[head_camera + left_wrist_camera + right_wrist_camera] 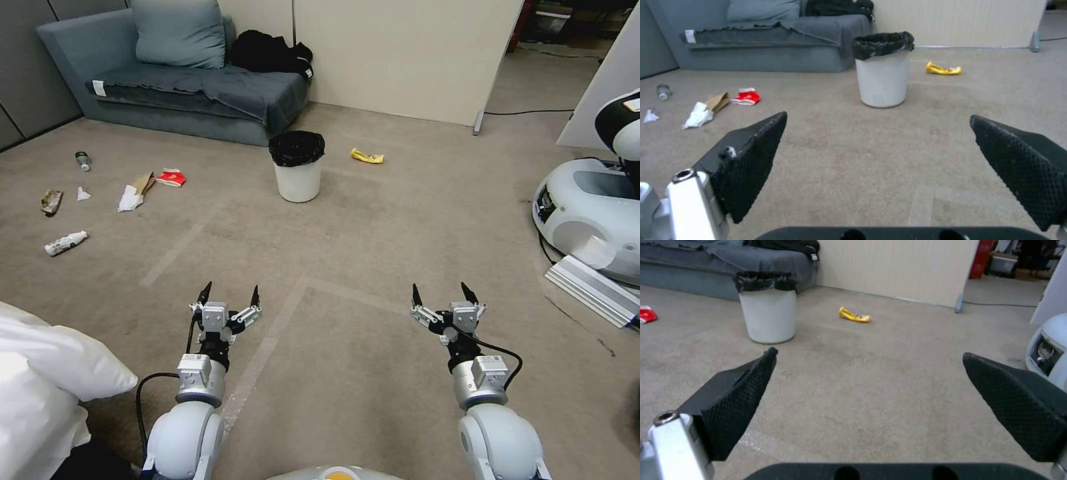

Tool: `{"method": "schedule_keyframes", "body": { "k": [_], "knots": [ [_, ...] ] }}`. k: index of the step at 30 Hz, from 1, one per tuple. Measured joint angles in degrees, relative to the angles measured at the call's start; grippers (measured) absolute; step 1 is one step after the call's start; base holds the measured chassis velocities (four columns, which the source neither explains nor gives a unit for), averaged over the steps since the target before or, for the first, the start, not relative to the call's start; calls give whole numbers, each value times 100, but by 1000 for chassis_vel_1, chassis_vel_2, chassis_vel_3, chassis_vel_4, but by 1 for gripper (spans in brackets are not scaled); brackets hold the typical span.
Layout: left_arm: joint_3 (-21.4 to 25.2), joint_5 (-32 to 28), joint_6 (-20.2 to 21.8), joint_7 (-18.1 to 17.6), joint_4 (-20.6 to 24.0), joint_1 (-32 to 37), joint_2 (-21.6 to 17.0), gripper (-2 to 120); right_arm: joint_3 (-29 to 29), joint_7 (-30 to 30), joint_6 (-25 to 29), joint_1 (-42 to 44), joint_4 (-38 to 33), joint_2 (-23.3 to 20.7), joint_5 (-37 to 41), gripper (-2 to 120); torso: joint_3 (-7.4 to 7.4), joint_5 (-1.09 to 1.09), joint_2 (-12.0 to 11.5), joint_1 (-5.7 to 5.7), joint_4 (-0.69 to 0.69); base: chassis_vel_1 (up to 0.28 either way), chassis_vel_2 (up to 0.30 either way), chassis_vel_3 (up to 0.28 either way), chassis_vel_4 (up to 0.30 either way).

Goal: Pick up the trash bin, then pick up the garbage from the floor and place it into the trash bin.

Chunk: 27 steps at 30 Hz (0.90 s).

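The trash bin, white with a black bag over its rim, stands upright on the carpet before the sofa. Garbage lies around it: a yellow wrapper to its right, a red-white carton, a brown paper bag, white tissues, a white bottle and a small dark bottle to its left. My left gripper and right gripper hang open and empty over bare carpet, well short of the bin.
A grey sofa with a cushion and black clothes lines the back. A beige partition stands behind the bin. Another white robot base and a metal ramp sit at the right. White fabric is at my lower left.
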<state>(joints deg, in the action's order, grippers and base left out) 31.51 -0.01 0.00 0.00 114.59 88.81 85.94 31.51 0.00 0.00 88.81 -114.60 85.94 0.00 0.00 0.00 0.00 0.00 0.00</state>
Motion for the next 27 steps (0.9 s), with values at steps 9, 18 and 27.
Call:
{"method": "schedule_keyframes", "body": {
  "k": [9,18,27],
  "knots": [
    [0,0,0,0,0,0,0,100,0,0,0,0,0,0,0,100,0,0,0,0,0,0,0,0,0],
    [-148,357,480,-299,807,517,53,100,-135,79,29,551,-584,139,-267,100,0,5,0,0,1,0,0,0,0],
    [-451,1066,1434,-899,2311,1494,169,100,-511,373,235,1692,-1978,514,-944,100,-1,0,1,0,0,0,0,0,0]
  ]
}}
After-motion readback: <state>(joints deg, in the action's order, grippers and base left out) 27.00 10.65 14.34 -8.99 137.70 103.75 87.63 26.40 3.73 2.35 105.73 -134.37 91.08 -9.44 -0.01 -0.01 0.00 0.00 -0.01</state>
